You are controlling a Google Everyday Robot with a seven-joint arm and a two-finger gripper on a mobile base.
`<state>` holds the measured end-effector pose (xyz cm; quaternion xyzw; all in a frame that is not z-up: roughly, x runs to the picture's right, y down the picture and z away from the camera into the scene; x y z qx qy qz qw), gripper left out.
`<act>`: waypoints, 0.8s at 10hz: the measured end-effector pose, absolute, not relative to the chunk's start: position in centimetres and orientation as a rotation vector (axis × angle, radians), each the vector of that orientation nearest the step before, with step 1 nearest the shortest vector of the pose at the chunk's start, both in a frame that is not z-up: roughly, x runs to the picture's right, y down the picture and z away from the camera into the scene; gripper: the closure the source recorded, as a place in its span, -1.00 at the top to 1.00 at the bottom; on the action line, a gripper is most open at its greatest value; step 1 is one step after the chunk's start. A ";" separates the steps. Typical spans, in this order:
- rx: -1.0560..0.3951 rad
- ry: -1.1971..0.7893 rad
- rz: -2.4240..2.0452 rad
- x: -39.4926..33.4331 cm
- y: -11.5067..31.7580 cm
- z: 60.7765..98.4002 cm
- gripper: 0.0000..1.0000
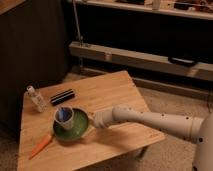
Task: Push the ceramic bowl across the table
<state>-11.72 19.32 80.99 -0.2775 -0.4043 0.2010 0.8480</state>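
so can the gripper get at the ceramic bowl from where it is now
Probably yes. The gripper is already at the right rim of the ceramic bowl on the table, with nothing between them. The cup sits in the bowl, away from the gripper.

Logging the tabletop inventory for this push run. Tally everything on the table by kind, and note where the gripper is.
Ceramic bowl, dark green: 1
Cup, white with blue inside, standing in the bowl: 1
Carrot, orange: 1
Clear bottle: 1
Black cylinder: 1
Total: 5 things on the table
The gripper is at the bowl's right rim.
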 end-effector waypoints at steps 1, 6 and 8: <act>-0.585 -0.858 0.419 -12.2 19.1 80.9 0.58; -0.590 -0.877 0.379 -14.2 18.6 80.4 0.58; -0.594 -0.877 0.371 -14.7 18.6 80.3 0.58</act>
